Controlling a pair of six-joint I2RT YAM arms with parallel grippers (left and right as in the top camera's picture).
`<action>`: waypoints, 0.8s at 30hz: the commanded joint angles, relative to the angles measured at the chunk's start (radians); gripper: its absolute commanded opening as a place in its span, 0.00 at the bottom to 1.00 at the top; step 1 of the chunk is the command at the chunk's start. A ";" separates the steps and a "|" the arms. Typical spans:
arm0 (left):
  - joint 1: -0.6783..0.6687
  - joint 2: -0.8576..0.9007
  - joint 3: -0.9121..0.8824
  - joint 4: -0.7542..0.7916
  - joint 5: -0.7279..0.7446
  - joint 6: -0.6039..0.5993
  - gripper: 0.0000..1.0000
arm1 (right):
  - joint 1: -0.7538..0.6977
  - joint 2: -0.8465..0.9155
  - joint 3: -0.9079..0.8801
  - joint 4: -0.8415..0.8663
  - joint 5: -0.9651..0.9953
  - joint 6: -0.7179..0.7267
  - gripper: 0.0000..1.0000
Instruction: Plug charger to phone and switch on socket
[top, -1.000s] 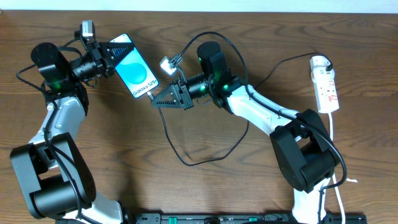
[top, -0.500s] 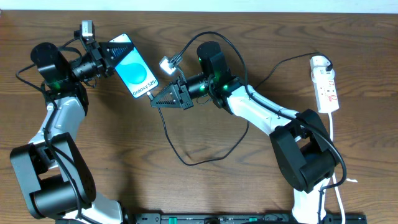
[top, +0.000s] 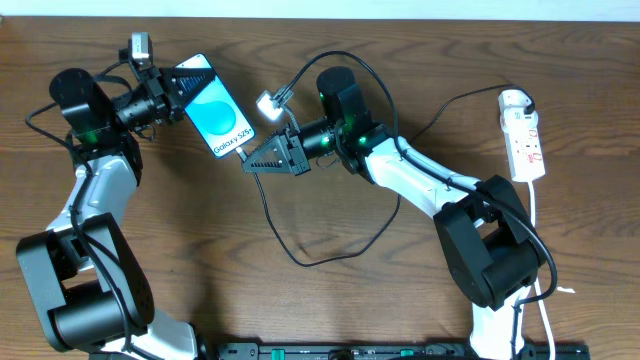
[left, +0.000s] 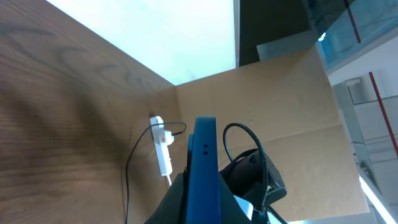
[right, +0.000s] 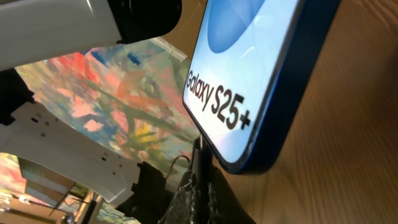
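Holding charger, right tool sits beside phone.

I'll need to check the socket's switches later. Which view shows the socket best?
Overhead: the whole white socket lies unobstructed, with its red marks visible. The left wrist view shows the socket only small and distant, past the phone. The right wrist view does not show it.

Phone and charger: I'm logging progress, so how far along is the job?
Done: the left gripper holds the phone. In hand: the right gripper has the charger plug at the phone's bottom edge; whether it is seated I cannot tell. Left: the socket has no gripper near, so switching remains.
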 joint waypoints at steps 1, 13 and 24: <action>-0.009 0.000 0.000 0.006 0.040 0.002 0.07 | 0.002 0.007 -0.003 0.007 0.032 0.042 0.01; -0.009 0.000 0.000 0.005 0.040 0.002 0.07 | 0.002 0.007 -0.003 0.010 0.053 0.093 0.01; -0.010 0.000 0.000 0.005 0.044 0.002 0.08 | 0.002 0.007 -0.003 0.022 0.080 0.152 0.01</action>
